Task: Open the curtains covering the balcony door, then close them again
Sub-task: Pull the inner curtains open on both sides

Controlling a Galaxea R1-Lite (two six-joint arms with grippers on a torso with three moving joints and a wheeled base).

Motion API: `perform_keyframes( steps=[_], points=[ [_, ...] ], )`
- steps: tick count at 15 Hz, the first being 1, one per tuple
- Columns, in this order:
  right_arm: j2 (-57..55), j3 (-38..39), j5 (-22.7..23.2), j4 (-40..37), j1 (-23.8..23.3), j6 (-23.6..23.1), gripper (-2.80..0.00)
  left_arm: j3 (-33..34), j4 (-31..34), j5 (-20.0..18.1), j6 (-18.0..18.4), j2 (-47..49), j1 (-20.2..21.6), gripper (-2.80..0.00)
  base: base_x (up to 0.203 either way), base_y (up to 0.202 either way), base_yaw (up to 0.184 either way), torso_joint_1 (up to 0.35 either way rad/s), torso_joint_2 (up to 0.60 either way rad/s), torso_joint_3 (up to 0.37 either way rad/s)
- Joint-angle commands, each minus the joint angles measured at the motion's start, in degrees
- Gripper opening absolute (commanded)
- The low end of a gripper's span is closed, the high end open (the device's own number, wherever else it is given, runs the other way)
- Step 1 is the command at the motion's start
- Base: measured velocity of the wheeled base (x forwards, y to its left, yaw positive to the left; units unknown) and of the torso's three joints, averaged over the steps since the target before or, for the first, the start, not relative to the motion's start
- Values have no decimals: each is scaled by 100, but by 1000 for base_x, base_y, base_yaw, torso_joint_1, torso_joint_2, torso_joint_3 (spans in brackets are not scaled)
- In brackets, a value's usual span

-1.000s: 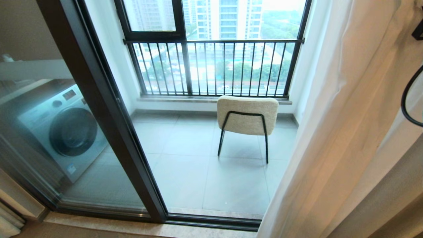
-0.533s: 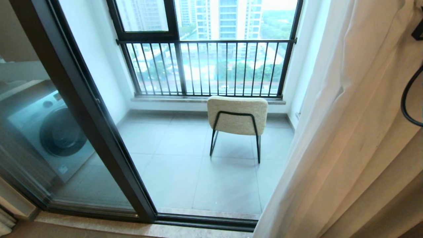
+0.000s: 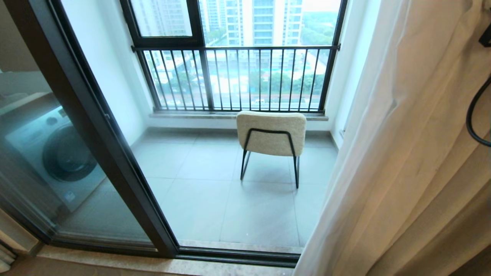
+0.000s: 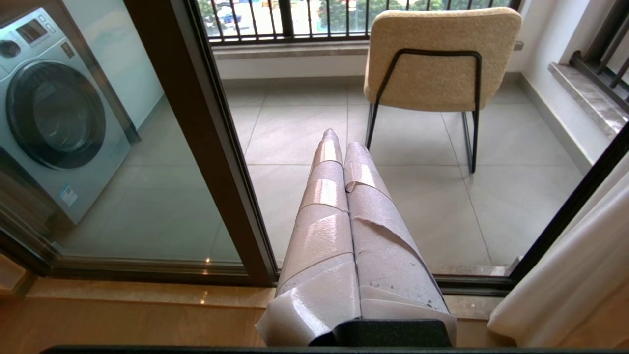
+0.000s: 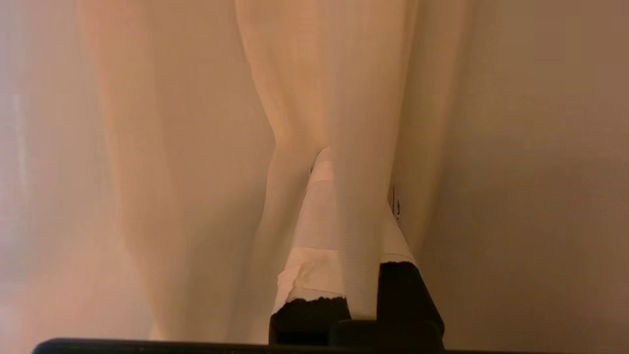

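Balcony door (image 3: 115, 161) stood uncovered; my right gripper (image 5: 344, 167) pinched the sheer curtains (image 3: 402, 153), left gripper (image 4: 339, 142) closed, empty.

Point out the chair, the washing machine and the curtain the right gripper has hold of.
chair (image 3: 271, 132): head view, backrest.
washing machine (image 3: 67, 155): head view, round door, behind glass.
curtains (image 5: 344, 123): right wrist view, fold pinched by the fingers.
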State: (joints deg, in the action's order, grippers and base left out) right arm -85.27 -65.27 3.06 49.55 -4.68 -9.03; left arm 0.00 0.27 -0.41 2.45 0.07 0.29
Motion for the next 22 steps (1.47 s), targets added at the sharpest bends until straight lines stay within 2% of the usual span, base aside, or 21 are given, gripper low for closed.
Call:
perform_keyframes(
  steps=[1,4,8,11,14,22],
  points=[
    [-16,-3,10,28,2,-12,-280,0,0,-3,1,1,1,-280,0,0,0,0,0,0],
    [-58,-95,2,15,8,-57,-280,0,0,-1,1,1,-1,-280,0,0,0,0,0,0],
    [-124,-536,24,-185,-257,-37,-280,0,8,-3,1,1,-3,-280,0,0,0,0,0,0],
    [-61,-1029,22,-653,-449,-37,-280,0,0,-3,1,1,1,-280,0,0,0,0,0,0],
    [302,-1086,20,-1061,-607,-37,-280,0,0,-3,1,1,6,-280,0,0,0,0,0,0],
    [1003,-1075,48,-2054,-1639,13,-280,0,0,-1,1,1,2,-280,0,0,0,0,0,0]
  ],
)
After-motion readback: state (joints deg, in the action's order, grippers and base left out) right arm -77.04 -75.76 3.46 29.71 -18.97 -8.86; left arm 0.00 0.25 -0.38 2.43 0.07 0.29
